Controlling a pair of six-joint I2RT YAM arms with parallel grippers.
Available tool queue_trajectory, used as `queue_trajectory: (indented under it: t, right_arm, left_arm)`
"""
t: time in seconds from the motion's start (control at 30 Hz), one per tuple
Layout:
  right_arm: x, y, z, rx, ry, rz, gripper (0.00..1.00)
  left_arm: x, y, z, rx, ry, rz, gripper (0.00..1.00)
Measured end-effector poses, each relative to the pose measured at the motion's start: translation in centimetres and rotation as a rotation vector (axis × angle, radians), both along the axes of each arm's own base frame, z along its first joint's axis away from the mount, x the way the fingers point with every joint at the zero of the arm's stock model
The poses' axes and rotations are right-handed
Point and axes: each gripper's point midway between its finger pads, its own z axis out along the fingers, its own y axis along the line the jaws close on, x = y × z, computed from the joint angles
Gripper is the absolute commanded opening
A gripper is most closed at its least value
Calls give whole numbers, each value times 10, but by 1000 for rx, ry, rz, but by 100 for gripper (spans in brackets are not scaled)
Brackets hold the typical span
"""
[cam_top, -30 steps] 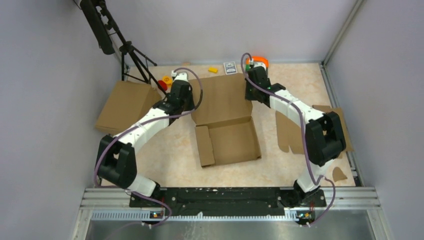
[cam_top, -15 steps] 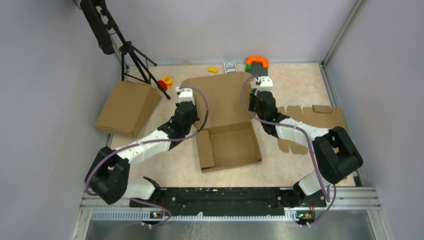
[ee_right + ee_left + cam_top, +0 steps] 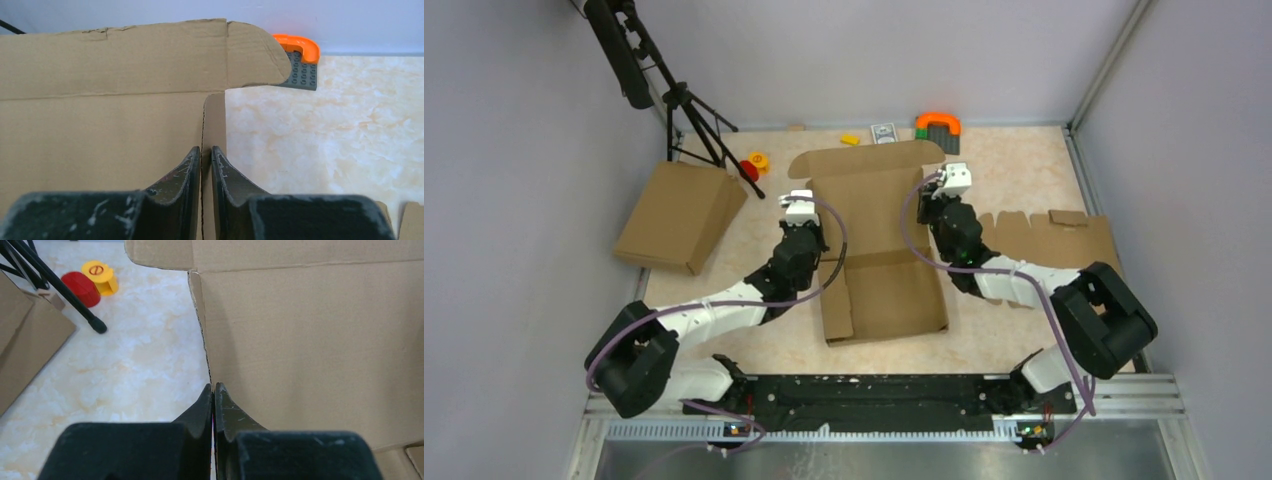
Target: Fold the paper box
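1. Two hands meet the paper box (image 3: pixel 874 200), which lies mid-worktop (image 3: pixel 1024 170) with its lid opened toward the far wall.
2. Left hand (image 3: pixel 214 390): fingers pressed together, tips at the lid's left edge.
3. Right hand (image 3: pixel 206 150): fingers slightly parted, astride the lid's right crease.
4. One orange-and-grey brick (image 3: pixel 302 60) sits just beyond the lid's far right corner.

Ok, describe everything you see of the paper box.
The paper box is plain brown corrugated cardboard, half folded on the table. Its shallow tray, walls raised, lies nearest; the wide lid lies open toward the far wall, ending in a round-cornered flap. The left claw, shut, meets the lid's left edge; the right claw, slightly open, straddles its right side flap.
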Motion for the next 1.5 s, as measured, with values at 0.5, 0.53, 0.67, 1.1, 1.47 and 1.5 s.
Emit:
queue_trajectory:
  t: [0.5, 0.53, 0.67, 1.1, 1.47, 1.5]
  right_arm:
    - [33, -9, 22, -45, -111, -143, 0]
    - [35, -9, 22, -41, -121, -152, 0]
    - [38, -9, 31, -13, -175, -160, 0]
    - [37, -13, 45, -2, -327, -160, 0]
    - [28, -10, 40, -37, -385, -107, 0]
    - [28, -9, 41, -37, -388, -102, 0]
  left_arm:
    - [35, -8, 28, 71, -114, 57, 1]
    - [36, -9, 28, 67, -114, 52, 5]
    - [40, -10, 27, 35, -106, 31, 28]
    - [37, 25, 48, -217, 20, -70, 82]
    - [75, 85, 99, -344, 157, -28, 96]
    - [78, 86, 94, -349, 174, -40, 95]
